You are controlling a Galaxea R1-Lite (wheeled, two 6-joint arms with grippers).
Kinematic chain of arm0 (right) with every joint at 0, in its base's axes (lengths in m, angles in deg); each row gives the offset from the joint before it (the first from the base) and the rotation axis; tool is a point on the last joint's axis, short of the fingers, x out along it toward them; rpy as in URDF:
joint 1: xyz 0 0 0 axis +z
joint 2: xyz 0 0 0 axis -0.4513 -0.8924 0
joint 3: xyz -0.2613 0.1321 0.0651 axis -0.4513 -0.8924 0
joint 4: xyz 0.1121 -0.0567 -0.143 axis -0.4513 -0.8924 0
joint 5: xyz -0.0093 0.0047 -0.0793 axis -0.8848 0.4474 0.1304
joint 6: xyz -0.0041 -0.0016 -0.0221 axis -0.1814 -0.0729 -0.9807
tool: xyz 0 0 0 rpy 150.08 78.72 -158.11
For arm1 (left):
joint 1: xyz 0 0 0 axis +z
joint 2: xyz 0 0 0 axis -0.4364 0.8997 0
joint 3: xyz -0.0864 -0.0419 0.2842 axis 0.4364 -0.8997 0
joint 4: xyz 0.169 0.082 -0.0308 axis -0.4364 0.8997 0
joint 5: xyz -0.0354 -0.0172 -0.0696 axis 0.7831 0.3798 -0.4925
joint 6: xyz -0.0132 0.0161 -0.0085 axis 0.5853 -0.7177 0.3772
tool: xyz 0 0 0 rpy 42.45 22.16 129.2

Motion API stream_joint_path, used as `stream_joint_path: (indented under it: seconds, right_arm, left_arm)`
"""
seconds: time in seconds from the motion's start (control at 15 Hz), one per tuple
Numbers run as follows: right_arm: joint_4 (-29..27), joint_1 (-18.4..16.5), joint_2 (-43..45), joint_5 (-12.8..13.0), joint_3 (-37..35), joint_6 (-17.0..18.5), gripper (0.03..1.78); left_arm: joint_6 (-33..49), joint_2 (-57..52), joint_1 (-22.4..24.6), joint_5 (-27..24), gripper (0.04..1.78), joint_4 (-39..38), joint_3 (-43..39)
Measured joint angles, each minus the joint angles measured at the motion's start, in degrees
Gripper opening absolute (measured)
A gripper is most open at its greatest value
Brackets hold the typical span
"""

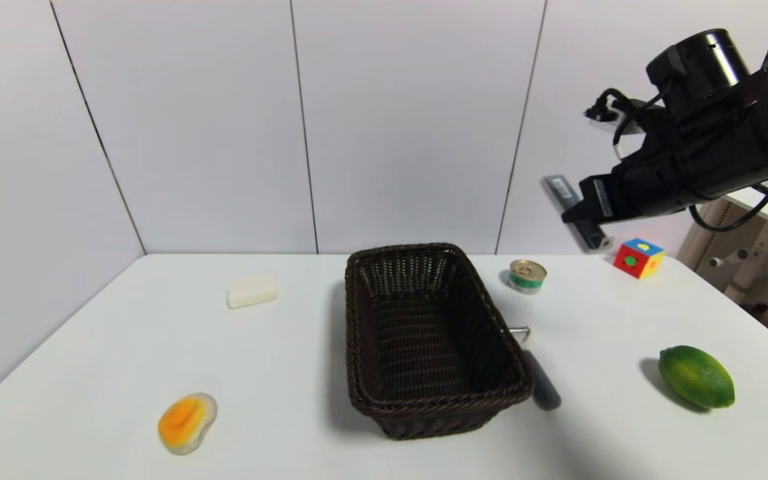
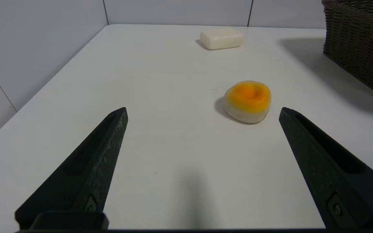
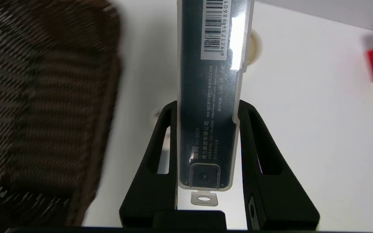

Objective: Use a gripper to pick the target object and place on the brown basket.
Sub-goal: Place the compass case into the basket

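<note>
Grey translucent plastic fills the right wrist view: the target object (image 3: 209, 97), a long flat case with one barcode label, is clamped between the two black fingers (image 3: 261, 168) of the right gripper (image 1: 574, 213), held high in the air and well apart from the tabletop (image 1: 291, 347). Below and off to the side of those fingers sits one brown basket (image 1: 517, 390), its inside bare. The case juts far past the fingertips, so a tilt or a loosening grip during the carry could let it slip, or an early release could drop it outside the braided rim. The left gripper (image 2: 202, 111) hovers low with fingers spread wide, holding nothing. Elsewhere: one orange-centred lump (image 1: 186, 422), one white soap bar (image 1: 252, 290), one grey-handled tool (image 1: 541, 387), one tin (image 1: 527, 276), one green fruit (image 1: 696, 377), one coloured cube (image 1: 638, 258).
</note>
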Motion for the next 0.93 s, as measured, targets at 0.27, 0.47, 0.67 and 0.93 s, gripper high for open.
stream_joint_path:
  seconds: [0.27, 0.47, 0.67, 0.93]
  right_arm:
    - [0.0, 11.8, 4.5, 0.0, -6.4, 0.6, 0.54]
    - [0.1, 17.9, 5.4, -0.1, -8.8, 3.6, 0.54]
    - [0.3, 21.8, 4.5, -0.2, -9.6, 4.9, 0.54]
    - [0.6, 23.4, 3.1, -0.2, -9.5, 4.8, 0.88]
  left_arm:
    - [0.0, 0.0, 0.0, 0.0, 1.69, 0.0, 0.0]
    - [0.0, 0.0, 0.0, 0.0, 1.69, 0.0, 0.0]
    - [0.0, 0.0, 0.0, 0.0, 1.69, 0.0, 0.0]
    - [0.0, 0.0, 0.0, 0.0, 1.69, 0.0, 0.0]
